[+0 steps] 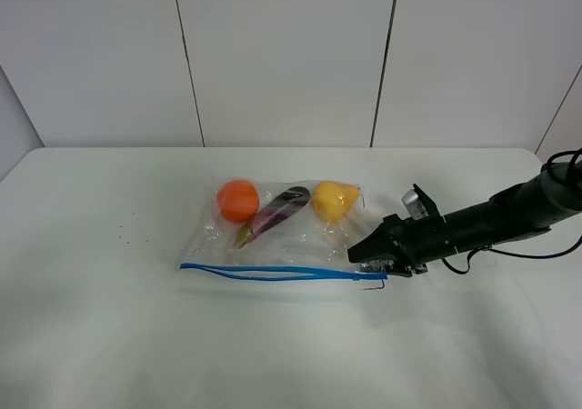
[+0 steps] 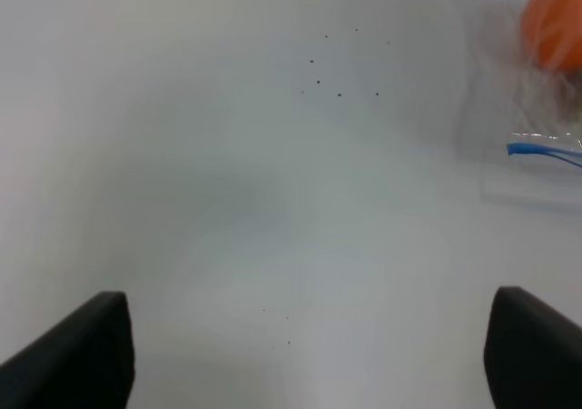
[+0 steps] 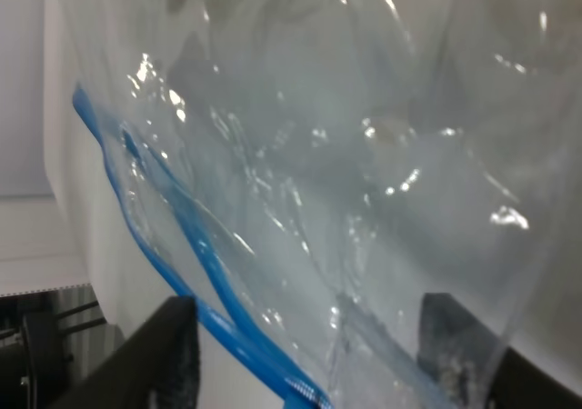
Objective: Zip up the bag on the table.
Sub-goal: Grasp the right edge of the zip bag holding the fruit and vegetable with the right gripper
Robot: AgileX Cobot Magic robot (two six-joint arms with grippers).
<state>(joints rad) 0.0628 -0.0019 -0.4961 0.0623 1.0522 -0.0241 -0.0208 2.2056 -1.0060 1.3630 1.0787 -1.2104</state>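
The bag [image 1: 273, 250] lies flat near the middle of the table [image 1: 109, 336]. Its blue zipper strip [image 1: 273, 271] runs along the 6 o'clock edge. An orange [image 1: 238, 200], an eggplant [image 1: 277, 214] and a pear [image 1: 334, 200] sit inside toward 12 o'clock.

The strip's two tracks gape apart along most of its length and meet only at the ends. By my judgement nothing is sealed yet, and the whole run from 3 to 9 o'clock is left to close.

The right gripper [image 1: 373, 262] is at the bag's 4 o'clock corner. Its jaws are part-way apart and straddle the strip's end and the crinkled plastic, with no pinch that I can make out.

The left gripper [image 2: 309, 359] is spread wide and empty over bare table, seemingly off the bag's 9 o'clock end. A few dark specks [image 1: 127, 236] dot the table there.

No brand, label or writing is readable anywhere.
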